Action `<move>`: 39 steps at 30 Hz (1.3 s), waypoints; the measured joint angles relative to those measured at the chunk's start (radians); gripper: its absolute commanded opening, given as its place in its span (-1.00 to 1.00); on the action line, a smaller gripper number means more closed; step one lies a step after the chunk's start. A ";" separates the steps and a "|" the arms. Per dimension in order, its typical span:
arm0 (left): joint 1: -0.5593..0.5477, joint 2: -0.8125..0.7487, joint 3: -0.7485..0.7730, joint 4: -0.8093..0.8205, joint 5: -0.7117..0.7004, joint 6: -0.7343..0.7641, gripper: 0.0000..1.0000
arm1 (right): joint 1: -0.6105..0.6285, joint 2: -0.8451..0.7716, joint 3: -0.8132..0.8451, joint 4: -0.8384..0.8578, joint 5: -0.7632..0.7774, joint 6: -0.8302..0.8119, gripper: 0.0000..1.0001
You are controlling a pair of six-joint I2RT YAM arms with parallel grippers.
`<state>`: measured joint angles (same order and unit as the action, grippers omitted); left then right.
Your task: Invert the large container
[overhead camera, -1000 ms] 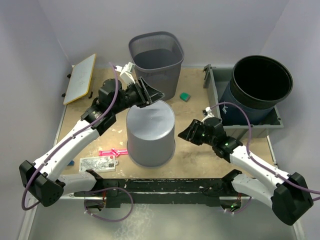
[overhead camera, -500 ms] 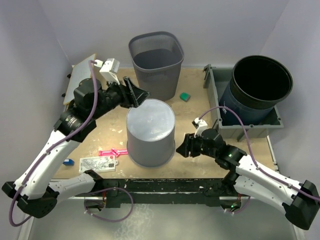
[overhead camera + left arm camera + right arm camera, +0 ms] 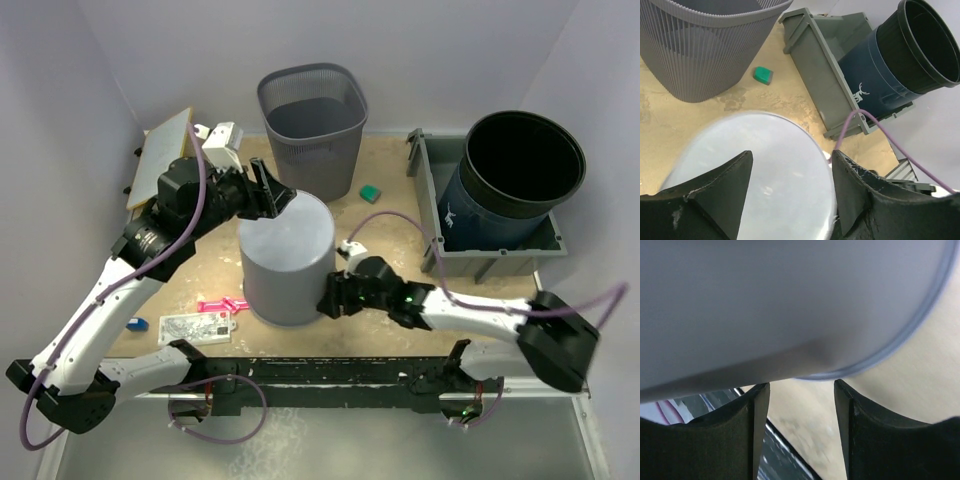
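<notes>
The large grey container (image 3: 287,260) stands in the middle of the table with its closed base up. My left gripper (image 3: 270,195) is open at the far left edge of that base; in the left wrist view its fingertips (image 3: 791,155) straddle the pale base (image 3: 755,170) without gripping. My right gripper (image 3: 328,298) is open, low at the container's near right rim. In the right wrist view the rim (image 3: 780,300) shows just above the open fingers (image 3: 801,384), resting on the table there.
A grey mesh basket (image 3: 315,110) stands behind. A dark blue bucket (image 3: 520,165) sits in a grey tray (image 3: 430,180) at the right. A green block (image 3: 370,192), a pink piece (image 3: 222,305), a printed card (image 3: 195,327) and a board (image 3: 160,158) lie around.
The container has slid to the left. My right gripper has moved left and down to its near right rim. My left gripper has stayed at the base's edge.
</notes>
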<state>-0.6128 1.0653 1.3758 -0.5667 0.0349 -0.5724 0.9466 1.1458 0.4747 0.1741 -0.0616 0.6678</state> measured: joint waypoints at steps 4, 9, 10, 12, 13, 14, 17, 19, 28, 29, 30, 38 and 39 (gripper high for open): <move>0.000 0.006 0.002 -0.004 -0.003 -0.001 0.28 | 0.043 0.267 0.154 0.152 -0.009 0.003 0.17; 0.000 0.006 0.014 -0.038 -0.015 0.000 0.30 | 0.055 0.368 0.246 0.259 -0.027 0.002 0.26; 0.000 0.005 0.014 -0.043 -0.017 0.001 0.30 | 0.056 0.360 0.244 0.260 -0.027 0.002 0.27; 0.000 0.004 0.014 -0.058 -0.023 0.001 0.30 | 0.056 0.323 0.225 0.255 -0.022 -0.002 0.30; 0.000 0.003 0.014 -0.060 -0.024 0.002 0.30 | 0.056 0.297 0.212 0.247 -0.013 -0.003 0.30; 0.000 0.002 0.014 -0.063 -0.024 0.005 0.30 | 0.056 0.269 0.196 0.237 -0.004 -0.005 0.31; 0.000 0.000 0.014 -0.067 -0.016 0.018 0.29 | 0.056 0.187 0.153 0.192 0.029 -0.006 0.32; 0.000 0.000 0.014 -0.074 0.006 0.039 0.29 | 0.056 0.132 0.125 0.148 0.058 -0.008 0.32; -0.001 -0.024 0.015 -0.176 0.199 0.140 0.29 | 0.056 -0.106 0.067 -0.111 0.244 -0.008 0.34; -0.005 -0.023 0.015 -0.186 0.220 0.146 0.29 | 0.056 -0.127 0.067 -0.134 0.266 -0.009 0.34; -0.016 -0.019 0.014 -0.193 0.234 0.147 0.29 | 0.056 -0.143 0.067 -0.153 0.290 -0.011 0.34; -0.352 0.122 -0.005 -0.182 0.195 0.147 0.28 | 0.056 -0.215 0.062 -0.307 0.435 -0.002 0.34; -0.367 0.142 -0.011 -0.180 0.187 0.148 0.28 | 0.056 -0.231 0.055 -0.320 0.445 0.006 0.34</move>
<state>-0.9794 1.2068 1.3643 -0.7467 0.2222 -0.4248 1.0023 0.9146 0.5301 -0.1459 0.3836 0.6735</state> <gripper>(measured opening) 0.643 0.668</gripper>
